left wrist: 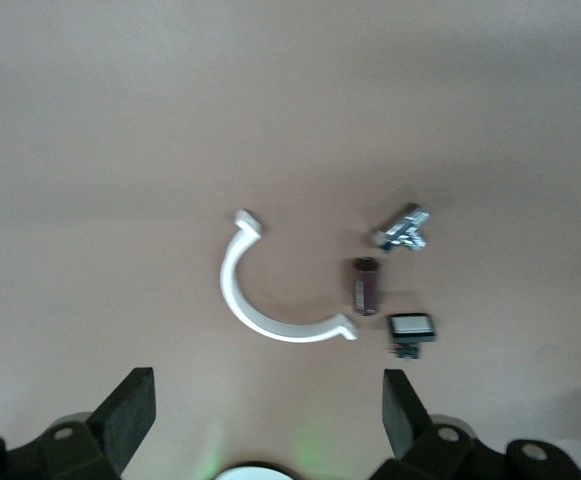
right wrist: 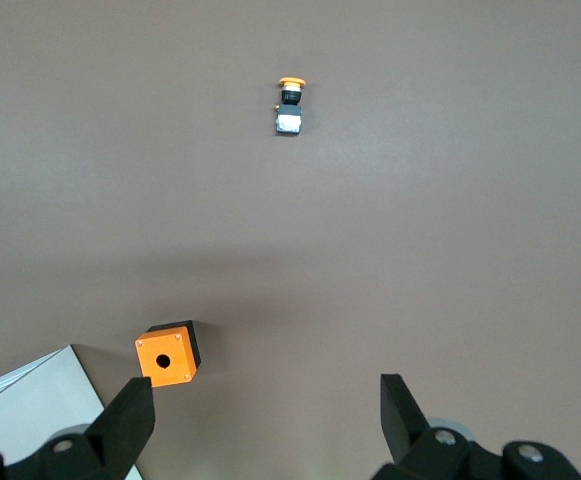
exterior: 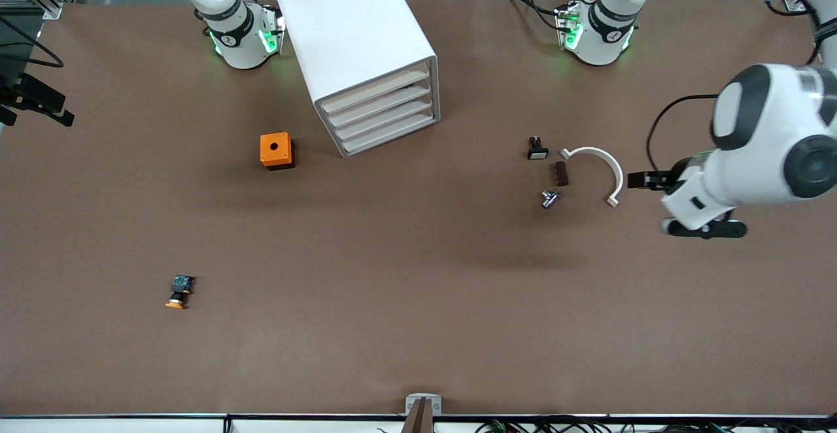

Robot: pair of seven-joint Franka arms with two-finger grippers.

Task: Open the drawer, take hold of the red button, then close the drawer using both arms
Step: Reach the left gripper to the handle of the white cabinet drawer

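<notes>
The white cabinet stands near the robots' bases, between the two arms. Its four alike drawers are all shut, cream fronts flush. The red-capped button is hidden from every view. My left gripper is open and empty, up in the air over bare table beside a white curved piece. The left arm hangs over that end of the table. My right gripper is open and empty, high over the table next to an orange box and the cabinet's corner. It is at the left edge of the front view.
The orange box with a round hole sits beside the cabinet toward the right arm's end. An orange-capped button lies nearer the front camera. A black white-faced button, a brown block, a metal part and the curved piece cluster together.
</notes>
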